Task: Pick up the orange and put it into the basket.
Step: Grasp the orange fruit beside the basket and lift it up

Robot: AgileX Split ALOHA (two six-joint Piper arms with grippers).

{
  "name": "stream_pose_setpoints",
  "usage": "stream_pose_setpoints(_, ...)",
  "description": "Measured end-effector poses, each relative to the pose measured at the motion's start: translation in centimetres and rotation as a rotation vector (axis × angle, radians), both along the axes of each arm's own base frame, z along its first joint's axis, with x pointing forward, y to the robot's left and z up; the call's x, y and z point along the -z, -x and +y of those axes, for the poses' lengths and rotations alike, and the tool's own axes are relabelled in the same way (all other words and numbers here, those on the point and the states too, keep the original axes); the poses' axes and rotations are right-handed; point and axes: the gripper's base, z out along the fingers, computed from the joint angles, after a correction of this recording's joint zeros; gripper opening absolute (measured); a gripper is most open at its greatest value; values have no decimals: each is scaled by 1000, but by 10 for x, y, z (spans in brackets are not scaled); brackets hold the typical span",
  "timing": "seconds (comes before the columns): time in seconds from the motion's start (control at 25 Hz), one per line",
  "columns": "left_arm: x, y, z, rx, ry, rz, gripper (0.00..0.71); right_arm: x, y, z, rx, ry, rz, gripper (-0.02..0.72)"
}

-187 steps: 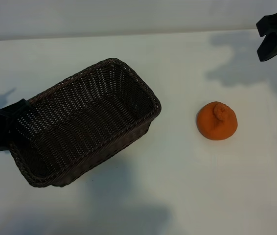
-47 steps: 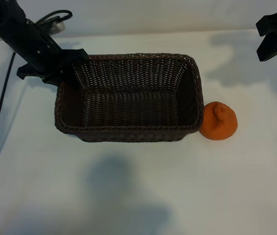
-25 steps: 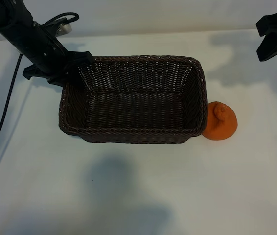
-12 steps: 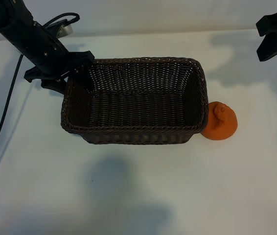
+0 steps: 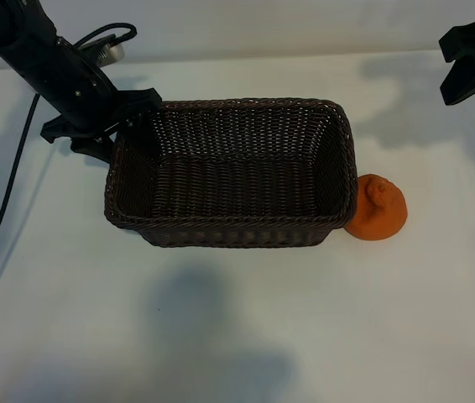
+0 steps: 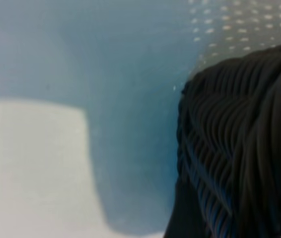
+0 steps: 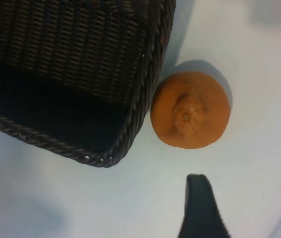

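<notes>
The dark-brown woven basket [image 5: 229,106] stands in the middle of the white table, with nothing inside it. The orange [image 5: 378,210] sits on the table right against the basket's right end, nub up; the right wrist view shows the orange [image 7: 191,110] beside the basket's corner [image 7: 130,134]. My left gripper [image 5: 118,126] is at the basket's far left corner, open, its fingers either side of the rim. The left wrist view shows the wicker [image 6: 240,148] close up and bare table beside it. My right gripper [image 5: 472,63] hangs open high at the far right, above and beyond the orange, holding nothing.
A black cable [image 5: 7,210] trails from the left arm down the table's left side. Bare white table [image 5: 305,336] lies in front of the basket and around the orange.
My left gripper's fingers have spread apart at the basket's corner, letting go of the rim. The basket slid well rightwards and slightly farther away, then stopped. The orange and right arm have not moved.
</notes>
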Motion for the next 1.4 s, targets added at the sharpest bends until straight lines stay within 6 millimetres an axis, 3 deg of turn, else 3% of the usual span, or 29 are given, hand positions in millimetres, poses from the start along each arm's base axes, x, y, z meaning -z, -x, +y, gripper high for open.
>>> stream_pose_setpoints(0.32,-10,6,0,15,6,27,575,0,0,0,0,0,0,433)
stream_pose_setpoints(0.64,-61,24,11,23,-93,-35,575,0,0,0,0,0,0,433)
stream_pose_setpoints(1.0,-139,55,17,8,-97,-245,574,0,0,0,0,0,0,433)
stream_pose_setpoints(1.2,-162,67,19,4,-90,-308,574,0,0,0,0,0,0,433)
stream_pose_setpoints(1.4,-164,69,19,4,-90,-315,574,0,0,0,0,0,0,433)
